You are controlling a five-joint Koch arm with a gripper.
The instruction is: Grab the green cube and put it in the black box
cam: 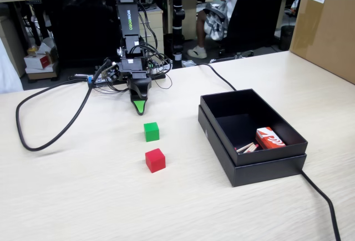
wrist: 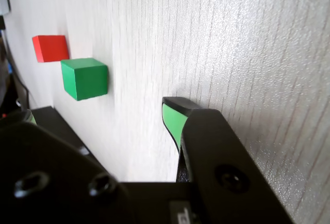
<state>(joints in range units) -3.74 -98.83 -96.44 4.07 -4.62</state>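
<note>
The green cube [cam: 151, 131] sits on the pale wooden table, just in front of my gripper [cam: 140, 108], which points down at the table a short way behind it. In the wrist view the green cube [wrist: 84, 78] lies ahead and left of the gap between my jaws. My gripper [wrist: 100, 110] is open, with bare table between its green-padded fingers [wrist: 172, 123] and nothing held. The black box [cam: 252, 169] stands open to the right of the cube in the fixed view.
A red cube [cam: 155, 160] [wrist: 50, 48] lies just past the green one. Inside the box are a small red-and-white packet [cam: 270, 139] and some thin sticks. A black cable [cam: 50, 135] loops at left; another cable [cam: 321, 196] runs by the box. A brown carton [cam: 327, 24] stands far right.
</note>
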